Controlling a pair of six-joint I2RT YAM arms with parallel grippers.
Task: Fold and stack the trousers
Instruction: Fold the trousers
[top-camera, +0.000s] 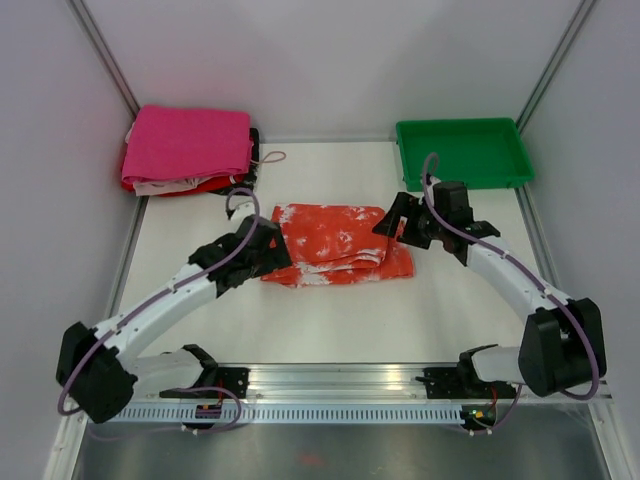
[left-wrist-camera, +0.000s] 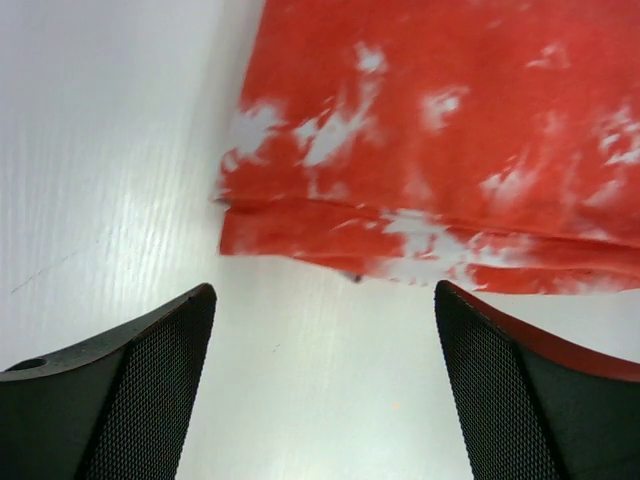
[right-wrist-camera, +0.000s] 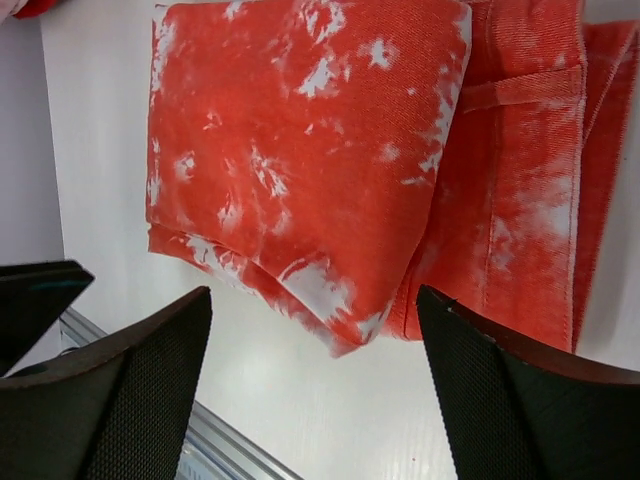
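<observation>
Take the trousers (top-camera: 335, 243) as your reference: they lie folded into a compact bundle mid-table (top-camera: 400, 320), not yet on the pink stack (top-camera: 188, 145) beyond their far-left corner, which is probably where they belong. Your left end effector (top-camera: 268, 250) sits at their left edge, arm stretched low, fingers spread wide and empty. At their right edge your right end effector (top-camera: 398, 222) hovers, angled down, equally wide and empty. The green tray (top-camera: 462, 152) lies beyond their far-right corner.
</observation>
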